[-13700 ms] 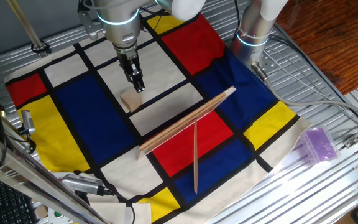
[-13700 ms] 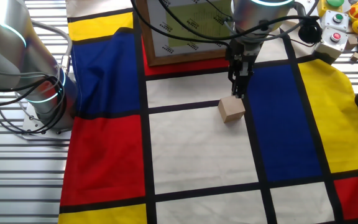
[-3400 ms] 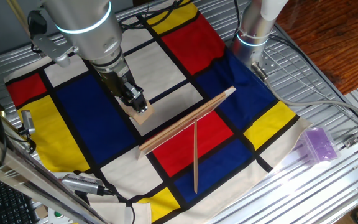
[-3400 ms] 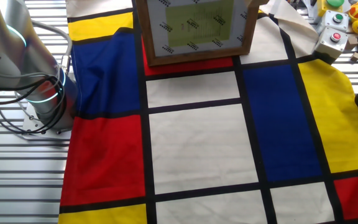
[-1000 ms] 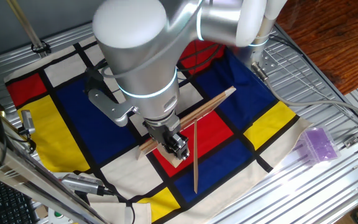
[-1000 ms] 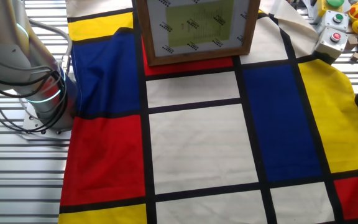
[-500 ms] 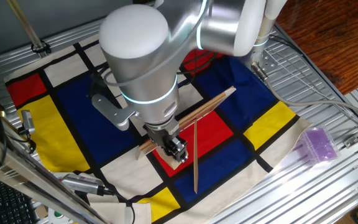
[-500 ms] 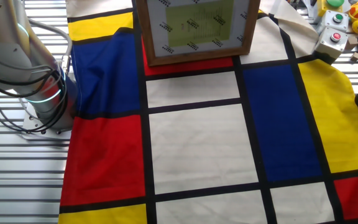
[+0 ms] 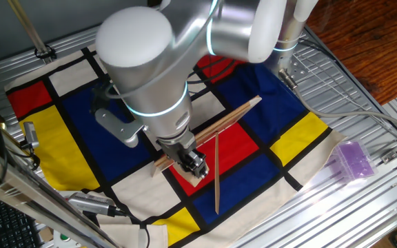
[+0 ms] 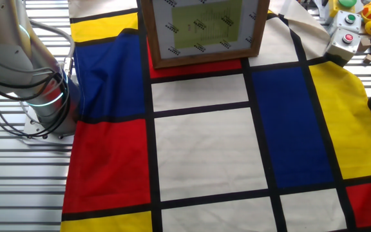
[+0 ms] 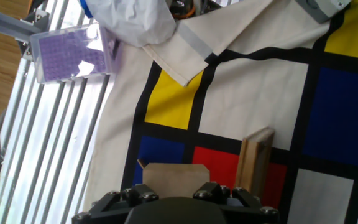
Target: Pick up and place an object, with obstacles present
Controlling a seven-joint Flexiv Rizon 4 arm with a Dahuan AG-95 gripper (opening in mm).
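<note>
My gripper (image 9: 196, 166) is shut on the small tan wooden block (image 9: 200, 180), over the red square just in front of the wide plank (image 9: 216, 129). The narrow stick (image 9: 216, 172) lies right beside the block, to its right. In the hand view the block (image 11: 174, 175) sits between my fingers at the bottom edge, where the gripper (image 11: 174, 188) is mostly hidden by its own body. The plank's end (image 11: 255, 163) is close on the right there. I cannot tell whether the block touches the cloth. The other fixed view shows neither the block nor the gripper.
A purple translucent box (image 9: 353, 159) lies on the metal slats right of the cloth, and also shows in the hand view (image 11: 73, 53). A second arm's base (image 9: 281, 36) stands at the back. A framed board (image 10: 201, 29) leans at the far cloth edge.
The block left the white square and was carried over the plank to the red square. In the last second the arm's body swung slightly left; the gripper barely moved.
</note>
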